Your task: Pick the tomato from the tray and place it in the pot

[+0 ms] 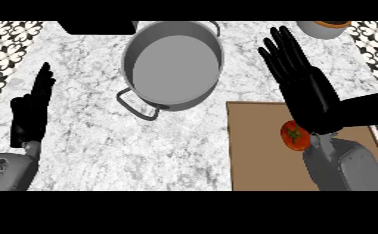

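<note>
A red tomato (pixel 294 136) with a green stem lies on the brown tray (pixel 255 148) at the lower right, partly hidden by my right wrist. My right hand (pixel 306 85) hovers above and just beyond the tomato, open, fingers straight and pointing away toward the far edge. It holds nothing. The grey metal pot (pixel 173 64) stands empty at the upper middle of the counter, left of the tray, with one handle toward me. My left hand (pixel 29 110) rests open at the left edge, fingers up.
A black object (pixel 96 26) lies at the far edge left of the pot. A white bowl (pixel 325 28) with something orange inside stands at the far right corner. Patterned tiles border both top corners of the marble counter.
</note>
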